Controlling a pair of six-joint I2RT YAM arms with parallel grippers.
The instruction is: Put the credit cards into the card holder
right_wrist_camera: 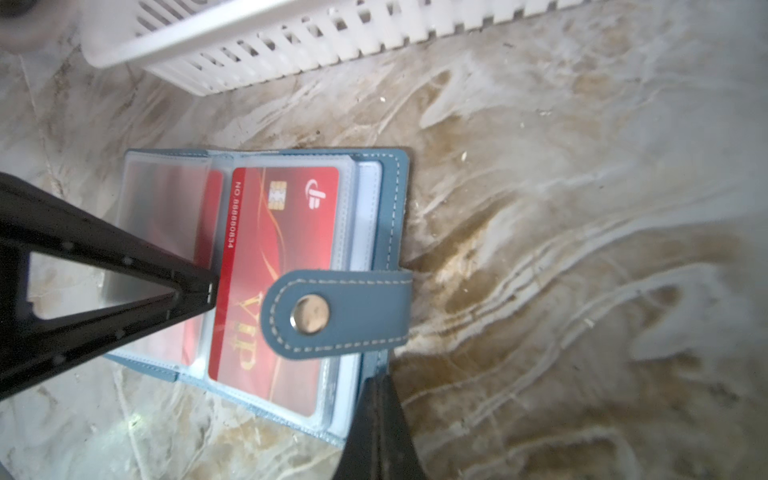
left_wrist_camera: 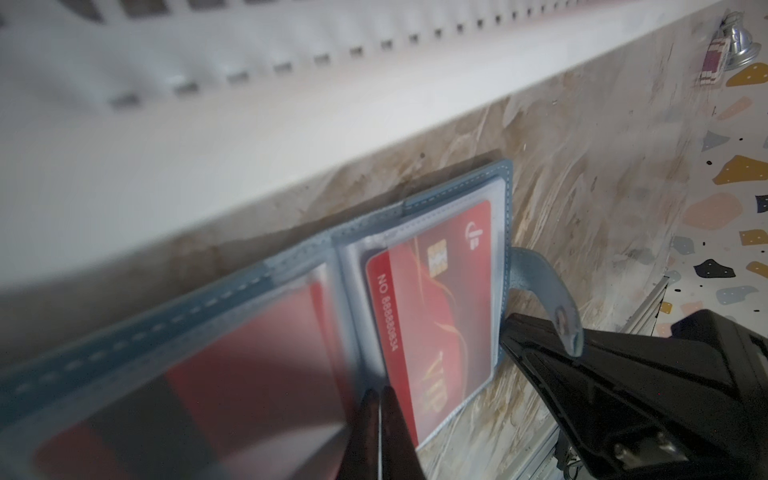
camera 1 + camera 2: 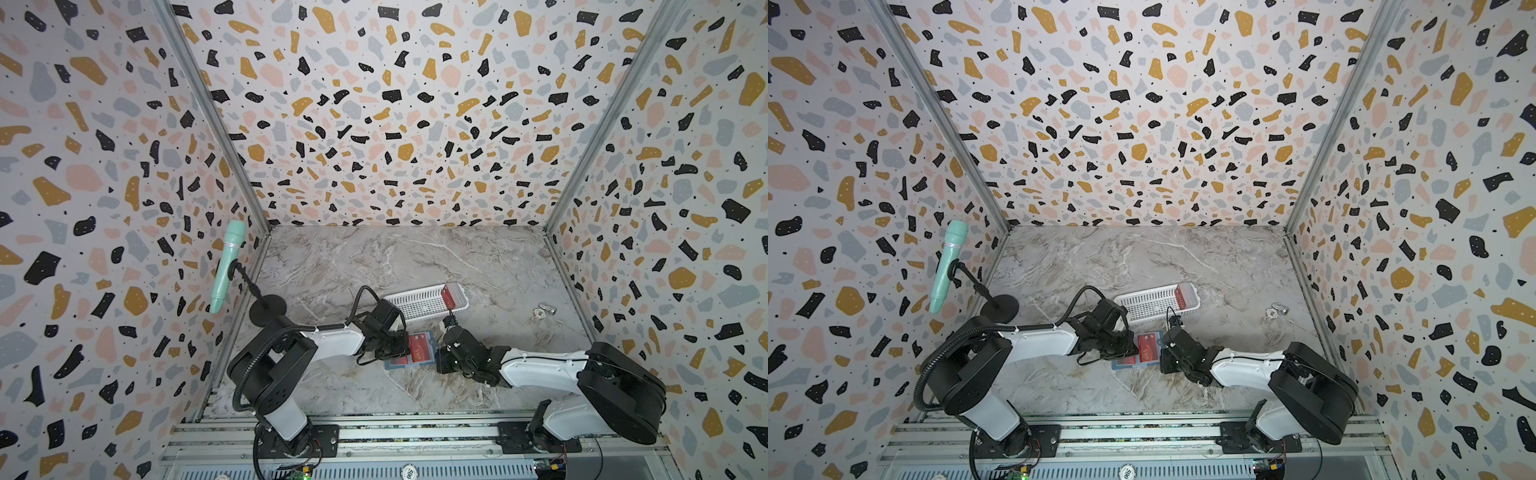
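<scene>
The tabletop (image 3: pixel 415 257) is the biggest thing. It is grey like marble, and spotty walls (image 3: pixel 374 124) stand on three sides. Its far half gives lots of room to move.

The left arm (image 3: pixel 332 338) and the right arm (image 3: pixel 540 365) reach in from the near edge and meet in the middle. A green microphone (image 3: pixel 226 266) stands by the left wall, well apart from the arms.

A white basket (image 3: pixel 409 306) lies just behind the arms. Some red credit cards (image 3: pixel 449 296) stand at its right end.

The card holder (image 1: pixel 392 199) lies open and flat on the tabletop between the two arms. It is near the basket's long side, but the two do not touch.

A red card (image 1: pixel 274 266) with gold "VIP" letters sits in a clear pocket on one page.

The left end effector (image 2: pixel 380 405) has its fingers together. The tips touch the clear pocket at the card's long edge. I cannot tell if a thin sheet is pinched there.

The right end effector (image 1: pixel 376 390) also has its fingers together. Its tips rest at the outer edge of the card holder.

The blue snap tab (image 1: pixel 336 311) sticks up from that edge, just beside those tips.

A small silver thing (image 3: pixel 544 311) lies by the right wall, well apart.
</scene>
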